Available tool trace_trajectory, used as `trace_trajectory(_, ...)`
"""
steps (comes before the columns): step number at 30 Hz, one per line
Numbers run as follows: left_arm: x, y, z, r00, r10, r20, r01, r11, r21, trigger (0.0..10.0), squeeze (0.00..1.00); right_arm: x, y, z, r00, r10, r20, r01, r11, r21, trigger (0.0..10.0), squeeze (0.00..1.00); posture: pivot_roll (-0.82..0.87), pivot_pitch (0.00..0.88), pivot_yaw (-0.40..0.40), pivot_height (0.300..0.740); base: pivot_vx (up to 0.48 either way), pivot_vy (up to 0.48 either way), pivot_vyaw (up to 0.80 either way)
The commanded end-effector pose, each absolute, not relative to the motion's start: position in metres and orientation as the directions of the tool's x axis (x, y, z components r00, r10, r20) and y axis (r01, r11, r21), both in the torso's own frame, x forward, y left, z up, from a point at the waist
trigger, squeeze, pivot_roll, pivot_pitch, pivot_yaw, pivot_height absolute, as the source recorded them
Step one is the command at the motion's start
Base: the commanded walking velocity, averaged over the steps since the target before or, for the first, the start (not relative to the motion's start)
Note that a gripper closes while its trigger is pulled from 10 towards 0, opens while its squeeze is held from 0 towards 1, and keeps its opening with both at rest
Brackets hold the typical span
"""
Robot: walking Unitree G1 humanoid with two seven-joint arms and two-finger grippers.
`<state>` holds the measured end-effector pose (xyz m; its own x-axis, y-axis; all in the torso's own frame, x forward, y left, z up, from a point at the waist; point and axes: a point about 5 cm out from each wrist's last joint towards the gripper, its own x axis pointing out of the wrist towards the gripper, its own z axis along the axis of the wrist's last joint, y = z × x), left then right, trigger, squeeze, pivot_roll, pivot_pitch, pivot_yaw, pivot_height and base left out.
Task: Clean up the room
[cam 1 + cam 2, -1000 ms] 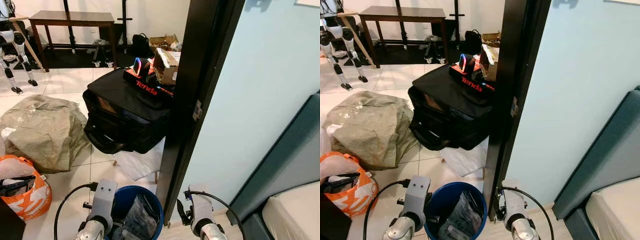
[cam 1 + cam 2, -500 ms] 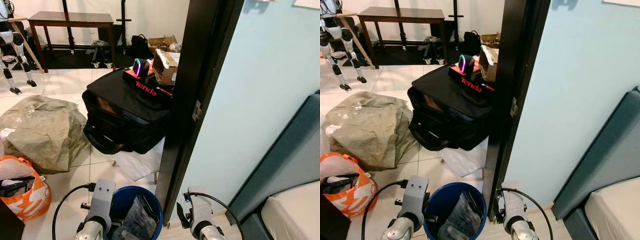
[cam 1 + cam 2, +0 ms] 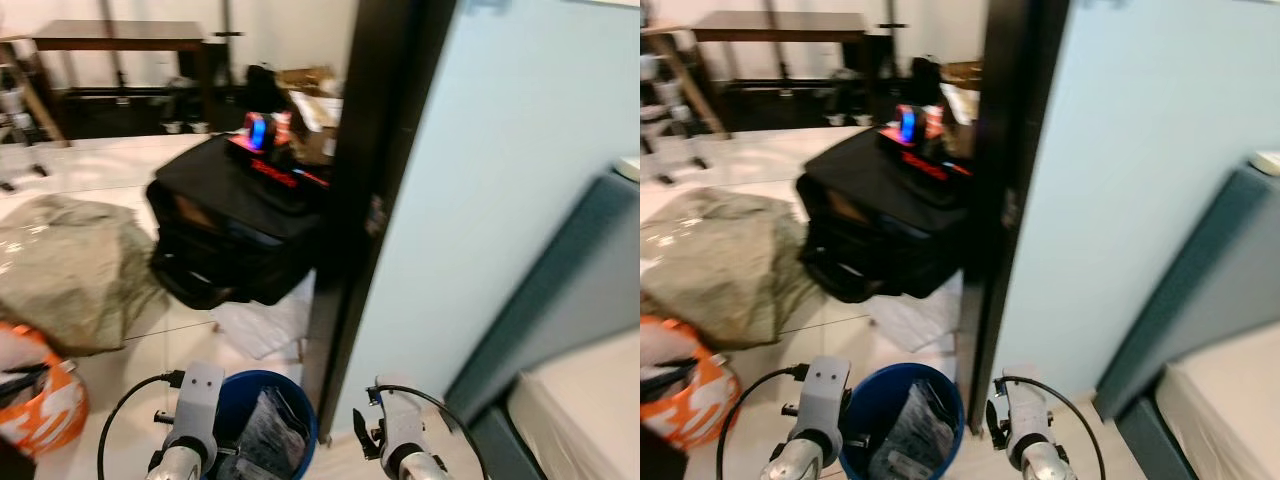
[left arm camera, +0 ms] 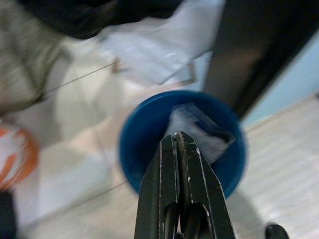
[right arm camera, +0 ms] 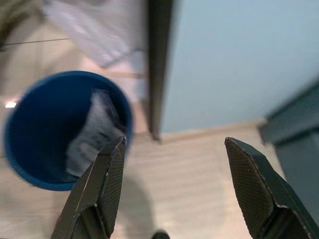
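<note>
Standing: the robot faces a dark door frame (image 3: 350, 200) with a blue bucket (image 3: 300, 420) on the floor just beside the frame's foot.
Left gripper: the left gripper (image 4: 178, 144) hangs above the bucket's mouth, its two black fingers pressed together with nothing seen between them.
Right gripper: the right gripper (image 5: 172, 174) hovers over pale plank flooring beside the bucket, jaws spread wide and empty.
Task's thing: crumpled plastic wrapping (image 4: 199, 132) already lies inside the bucket; more clutter waits on the tiles beyond, namely a white sheet (image 3: 255, 325), a grey-green sack (image 3: 70, 265) and an orange bag (image 3: 45, 400).
Also in view: a black case (image 3: 225, 225) carrying a red-lettered box (image 3: 275, 165) sits behind the white sheet, touching the door frame.
Step in hand: judging by the litter left, the robot is likely between pickups and looking for the next piece.
Doing it well: the white sheet is nearest; approaching it low with the spread right gripper and pinching a raised edge looks safest, keeping clear of the bucket rim and frame.
Hard to make out: both head views are smeared, so the box's lettering and the orange bag's contents cannot be read.
Cut off: both arms show as wrists at the lower edge, and a pale mattress (image 3: 580, 400) is cropped.
</note>
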<state>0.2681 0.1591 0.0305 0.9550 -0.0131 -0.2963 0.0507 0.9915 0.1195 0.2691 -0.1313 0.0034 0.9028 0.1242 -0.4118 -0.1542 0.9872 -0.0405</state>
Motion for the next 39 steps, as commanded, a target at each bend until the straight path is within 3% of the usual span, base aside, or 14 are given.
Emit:
trace_trajectory(1,0.2658,0.1570,0.0253,0.946,-0.019,-0.322,0.058,0.992,0.112,10.0,0.00,0.2636,-0.1368,-0.0030,0.890,0.105,-0.443,-0.135,0.990,-0.036,10.0,0.00,0.04,0.123,-0.068,0.735,0.000,0.000,-0.80)
trace_trajectory(39,0.2668,0.1570,0.0313,0.949,-0.063,-0.310,0.100,0.989,0.105,10.0,0.00,0.2620,-0.1392,-0.0064,0.876,0.093,-0.473,-0.100,0.995,0.011,10.0,0.00,0.05,0.135,-0.054,0.735,0.000,0.000,-0.80)
